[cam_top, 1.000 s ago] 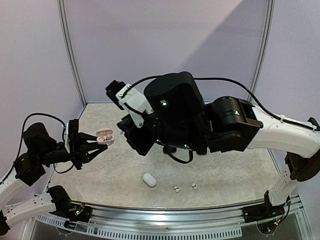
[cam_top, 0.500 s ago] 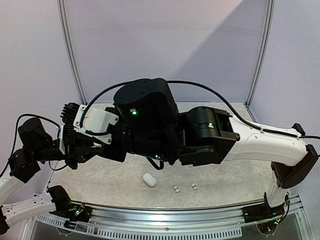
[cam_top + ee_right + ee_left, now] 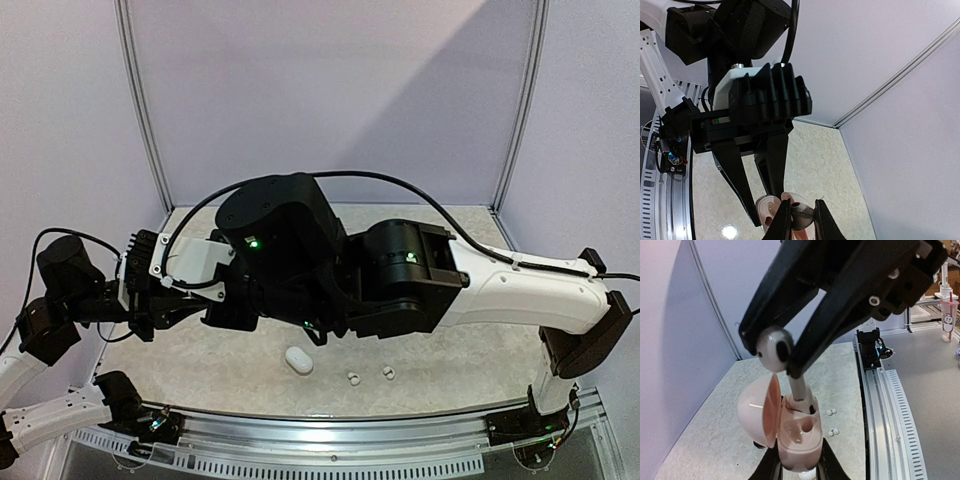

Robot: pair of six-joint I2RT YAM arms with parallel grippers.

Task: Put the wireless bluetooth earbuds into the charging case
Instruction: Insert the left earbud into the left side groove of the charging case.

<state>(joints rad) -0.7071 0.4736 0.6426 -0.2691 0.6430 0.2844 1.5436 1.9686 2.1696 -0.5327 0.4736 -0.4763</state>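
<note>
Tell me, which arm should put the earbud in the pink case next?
Right. The right hand pinches an earbud directly over the open pink case, while the left hand is busy holding that case.

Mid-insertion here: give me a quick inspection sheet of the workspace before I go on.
Surface: light speckled tabletop.
Job's things: pink case, lid open, held off the table; white earbud above it, stem reaching the case's opening; closed white case and loose earbuds lying near the front edge.
Clutter: dark object on the table, partly hidden behind the pink case; cup with a straw off beyond the rail.
Hands: left hand shut on the pink case; right hand shut on the white earbud.
Cables: black cable arching over the right arm.
Surroundings: lavender walls; metal rail along the near edge.
</note>
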